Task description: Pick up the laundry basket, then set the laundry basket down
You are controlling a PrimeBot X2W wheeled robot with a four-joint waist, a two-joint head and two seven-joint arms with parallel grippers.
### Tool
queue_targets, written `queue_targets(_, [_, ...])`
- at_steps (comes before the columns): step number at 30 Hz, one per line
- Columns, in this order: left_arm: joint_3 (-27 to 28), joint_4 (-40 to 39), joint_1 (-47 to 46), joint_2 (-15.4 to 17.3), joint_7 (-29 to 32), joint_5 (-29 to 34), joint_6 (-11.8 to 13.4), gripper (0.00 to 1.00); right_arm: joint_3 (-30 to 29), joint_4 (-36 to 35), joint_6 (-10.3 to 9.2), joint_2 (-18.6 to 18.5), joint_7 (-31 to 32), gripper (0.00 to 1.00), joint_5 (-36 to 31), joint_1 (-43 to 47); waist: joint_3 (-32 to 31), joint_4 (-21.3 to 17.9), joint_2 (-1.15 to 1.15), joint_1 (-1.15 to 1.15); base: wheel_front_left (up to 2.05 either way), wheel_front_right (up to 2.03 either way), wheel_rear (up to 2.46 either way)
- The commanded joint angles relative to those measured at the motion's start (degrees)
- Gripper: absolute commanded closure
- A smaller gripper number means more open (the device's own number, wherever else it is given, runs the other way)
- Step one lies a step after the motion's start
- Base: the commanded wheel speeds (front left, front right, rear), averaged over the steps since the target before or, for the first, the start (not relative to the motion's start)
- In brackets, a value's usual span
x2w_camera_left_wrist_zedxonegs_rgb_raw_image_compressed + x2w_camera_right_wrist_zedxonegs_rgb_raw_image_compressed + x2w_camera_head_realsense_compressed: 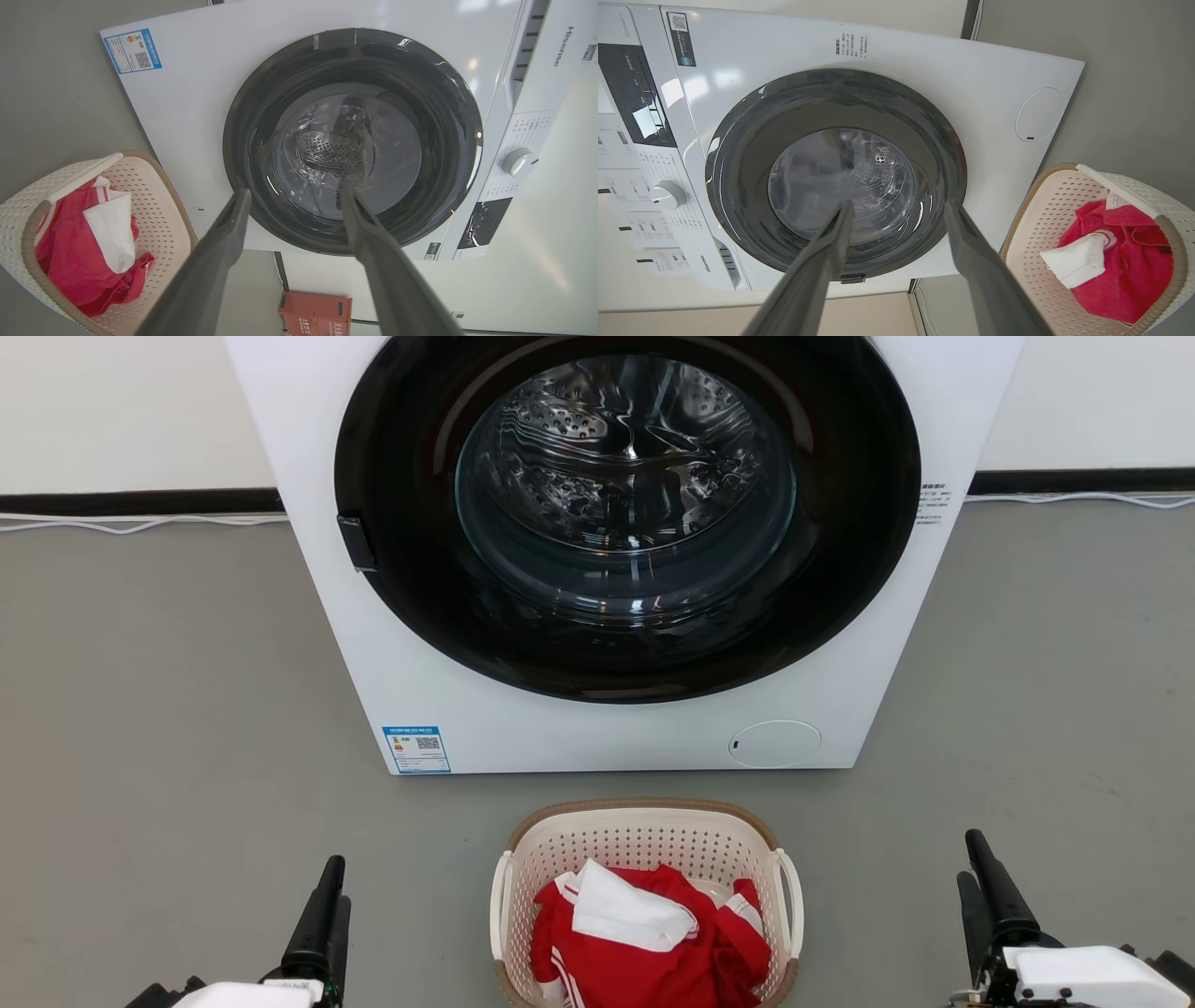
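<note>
Both spread wide and empty, my left pincer (294, 196) and right pincer (899, 207) face the washer (373, 663); the laundry basket (644, 840) sits just before it. Light, stiff plastic with soft clothes (644, 957), I judge; its white side handles (499, 907) offer the surest hold.

Washer (355, 644): 1, with 1 door (625, 653), 1 knob (517, 162), 1 blue label (416, 749).
Basket (644, 805): 1, with 2 handles (501, 896).
Red garment (653, 961): 1.
White cloth (625, 910): 1.
Left gripper (336, 887): 1.
Right gripper (969, 859): 1.
Fingers (219, 252): 2 per gripper.
Red box (315, 312): 1.
</note>
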Motion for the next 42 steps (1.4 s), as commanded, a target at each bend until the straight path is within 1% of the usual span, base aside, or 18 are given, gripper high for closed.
queue_targets(1, [0.0, -2.0, -1.4, 0.4, -0.5, 1.2, 0.2, 0.00, 0.4, -2.1, 0.10, -0.6, -0.7, 0.00, -1.7, -1.2, 0.0, 0.0, 0.00, -0.01, 0.00, 0.00, 0.00])
queue_targets(11, [-0.4, -2.8, -1.5, 0.5, -2.2, 8.4, 0.6, 0.00, 2.3, -3.5, 0.13, -1.8, -2.4, 0.00, -12.3, -1.5, -0.1, -0.1, 0.00, -0.01, 0.00, 0.00, 0.00])
queue_targets(18, [-1.0, -3.1, -1.5, 0.6, -3.4, 14.8, 0.6, 0.00, 3.4, -4.2, 0.16, -2.4, -3.5, 0.00, -18.8, -1.6, -0.2, -0.1, 0.00, -0.01, 0.00, 0.00, 0.00])
queue_targets(32, [-1.8, -3.5, -1.4, 0.9, -5.7, 27.7, -0.1, 0.00, 5.6, -4.5, 0.21, -3.7, -5.9, 0.00, -29.8, -1.9, -0.6, -0.3, 0.00, -0.01, 0.00, 0.00, 0.00])
queue_targets(42, [-2.1, -3.9, -0.9, 0.9, -7.2, 34.8, -0.2, 0.00, 6.6, -3.8, 0.24, -3.8, -7.4, 0.00, -36.5, -2.0, -0.8, -0.5, 0.00, -0.01, 0.00, 0.00, 0.00])
